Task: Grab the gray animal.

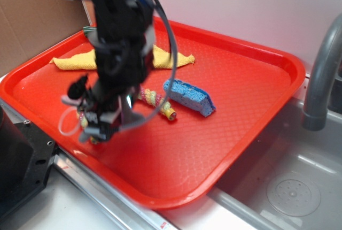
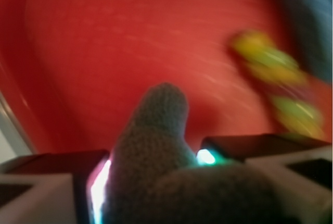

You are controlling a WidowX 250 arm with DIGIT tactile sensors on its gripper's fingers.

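Note:
The gray animal [image 2: 156,140] is a fuzzy gray plush wedged between my two fingers, with one stubby part poking out ahead over the red tray [image 2: 104,52]. In the exterior view my gripper [image 1: 100,128] is low over the tray's [image 1: 240,107] front left part, shut on the plush. Bits of the gray animal [image 1: 75,95] and its thin white ring [image 1: 65,124] stick out to the left of the fingers. The arm hides most of its body. My gripper [image 2: 156,169] fills the bottom of the blurred wrist view.
A striped multicolour rope toy [image 1: 157,101] lies just right of the gripper, with a blue sponge [image 1: 189,96] beyond it. A yellow cloth [image 1: 171,58] lies at the tray's back. A sink [image 1: 288,187] and a gray faucet [image 1: 320,75] are to the right.

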